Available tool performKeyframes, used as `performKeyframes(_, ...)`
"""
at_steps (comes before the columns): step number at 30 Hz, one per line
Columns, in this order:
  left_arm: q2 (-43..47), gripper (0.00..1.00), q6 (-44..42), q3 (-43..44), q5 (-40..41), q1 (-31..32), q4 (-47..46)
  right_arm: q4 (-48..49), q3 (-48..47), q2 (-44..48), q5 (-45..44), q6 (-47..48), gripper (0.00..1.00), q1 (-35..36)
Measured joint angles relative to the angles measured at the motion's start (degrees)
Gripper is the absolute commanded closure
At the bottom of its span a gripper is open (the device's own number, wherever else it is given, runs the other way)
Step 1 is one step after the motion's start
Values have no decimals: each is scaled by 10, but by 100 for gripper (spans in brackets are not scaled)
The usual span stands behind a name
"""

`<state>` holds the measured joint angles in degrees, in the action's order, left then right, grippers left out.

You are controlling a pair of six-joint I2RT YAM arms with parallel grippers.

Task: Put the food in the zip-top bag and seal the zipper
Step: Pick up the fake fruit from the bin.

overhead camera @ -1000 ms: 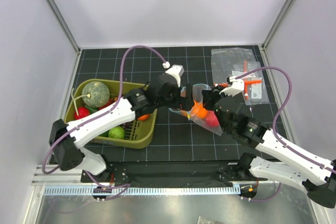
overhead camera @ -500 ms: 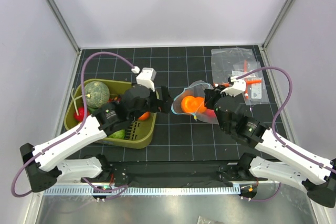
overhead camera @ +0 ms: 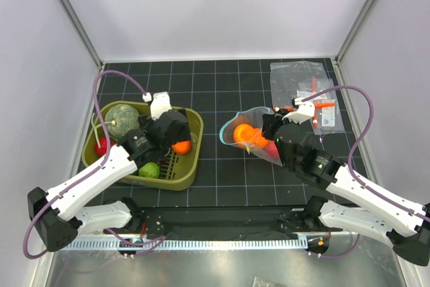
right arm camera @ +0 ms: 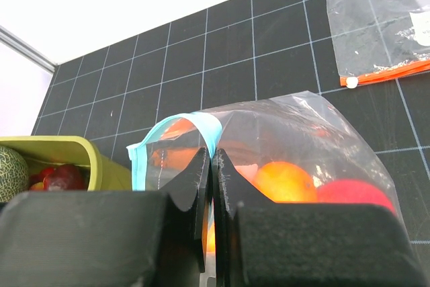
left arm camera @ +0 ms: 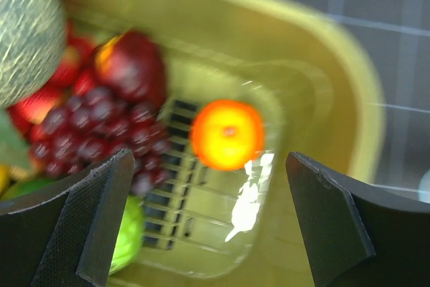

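Your left claw is open: move on left past the orange, toward the grapes; right claw pinches the bag rim.

Left gripper, jaws set wide apart, above an olive-yellow basket. Between the two dark fingers, an orange fruit lies alone on the slotted floor. To its left is a bunch of dark purple grapes; just beyond it, touching, a dark red round fruit with a yellow patch. Far left, the netted grey-green melon; near left, a green ball. Far right, black gridded mat; the whole view is slightly blurred
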<state>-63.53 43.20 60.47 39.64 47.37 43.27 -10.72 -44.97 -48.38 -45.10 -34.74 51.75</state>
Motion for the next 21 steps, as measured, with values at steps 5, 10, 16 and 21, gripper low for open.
performKeyframes(5, 16, 0, 55, -57, -4, -50, 36, 0, 0, 0, 3, 1, 92, 0)
performKeyframes(10, 37, 0, 163, -95, 10, -74, 88, 2, 0, -1, 3, 2, 92, 0)
performKeyframes(16, 43, 0, 296, -119, 39, -112, 162, 4, 0, -6, 5, 2, 92, 0)
performKeyframes(21, 79, 0, 334, -158, 38, -149, 155, 5, 2, -8, 7, 3, 92, 0)
